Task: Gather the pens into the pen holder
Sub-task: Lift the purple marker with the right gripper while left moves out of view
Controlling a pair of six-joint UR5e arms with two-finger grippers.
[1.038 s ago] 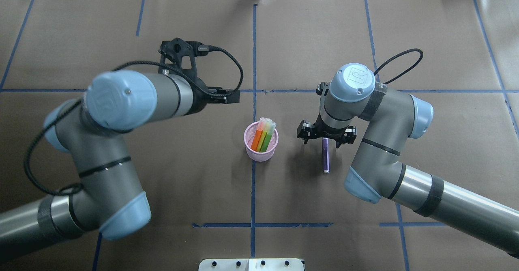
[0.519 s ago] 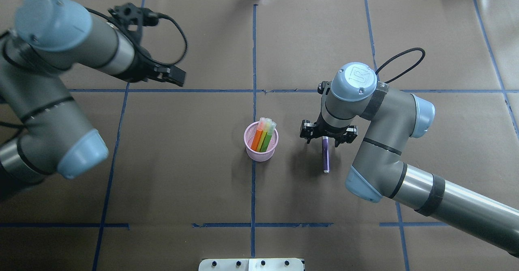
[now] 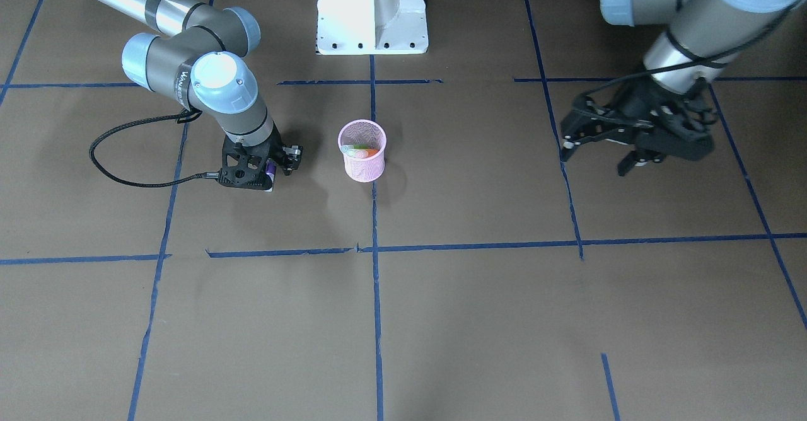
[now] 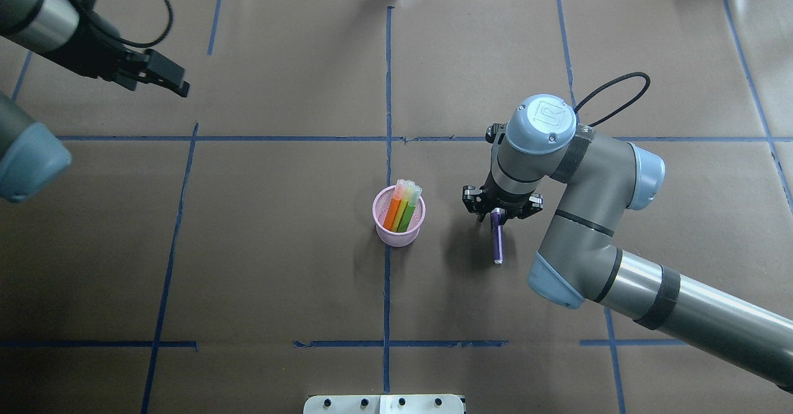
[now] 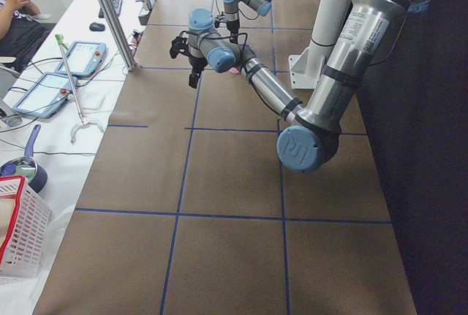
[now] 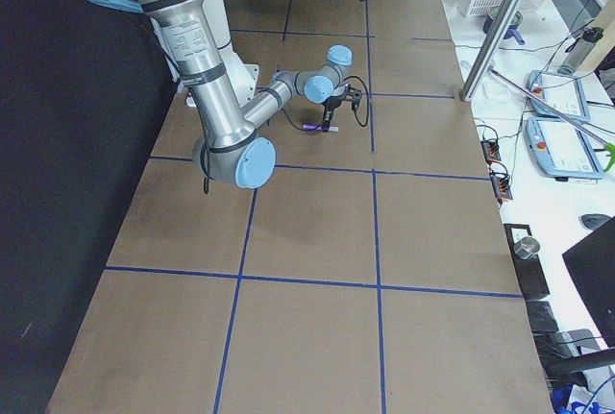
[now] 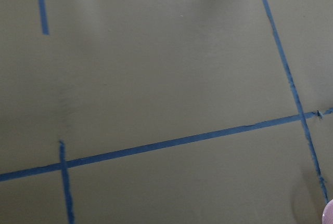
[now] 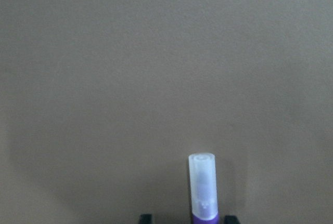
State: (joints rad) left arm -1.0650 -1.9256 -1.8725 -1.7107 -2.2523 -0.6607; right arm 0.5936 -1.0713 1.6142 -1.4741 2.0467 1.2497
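Note:
The pink mesh pen holder (image 4: 399,227) (image 3: 361,162) stands upright at the table's middle. An orange pen (image 4: 391,214), a yellowish one and a green one (image 4: 408,215) lean in it, pale caps up. A purple pen (image 4: 497,240) (image 6: 312,128) lies flat on the table to the holder's right. My right gripper (image 4: 497,214) (image 3: 272,170) points straight down over the pen's far end. Its fingers straddle the pen; in the right wrist view the pale cap (image 8: 201,182) sticks out between the two tips with a small gap each side. My left gripper (image 3: 592,162) (image 4: 176,85) hovers open and empty far off to the left.
The white robot base (image 3: 372,11) sits at the near table edge. A black cable loop (image 3: 126,162) trails from the right wrist over the table. Blue tape lines (image 4: 387,92) cross the brown surface. Benches with tablets, a basket and a seated person line the table's far side.
The left arm has swung up and away from beside the pen holder to the far left. The right gripper's fingers have drawn in closer around the purple pen, which still lies flat.

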